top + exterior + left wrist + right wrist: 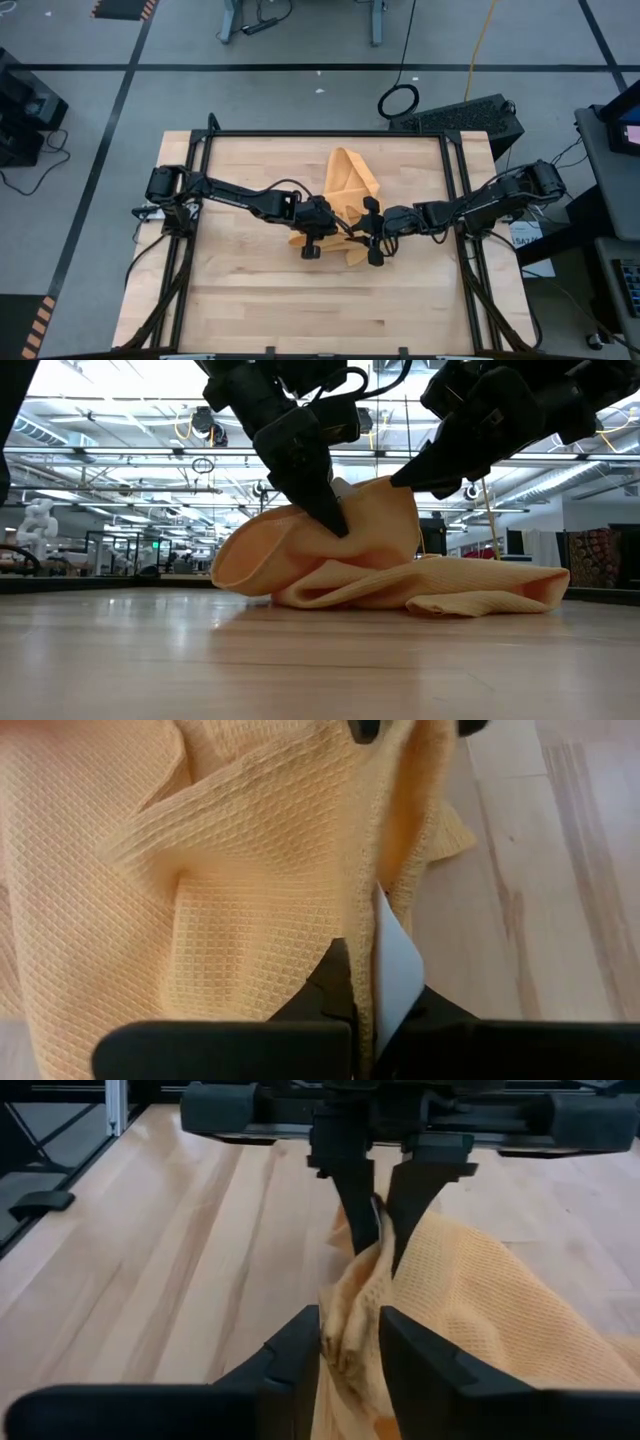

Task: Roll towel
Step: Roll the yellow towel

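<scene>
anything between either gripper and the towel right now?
A small white tag is visible at the left gripper's fingers. The left gripper is shut on an edge of the towel, and the right gripper has towel fabric between its fingers, facing the left one near the table's middle.
</scene>
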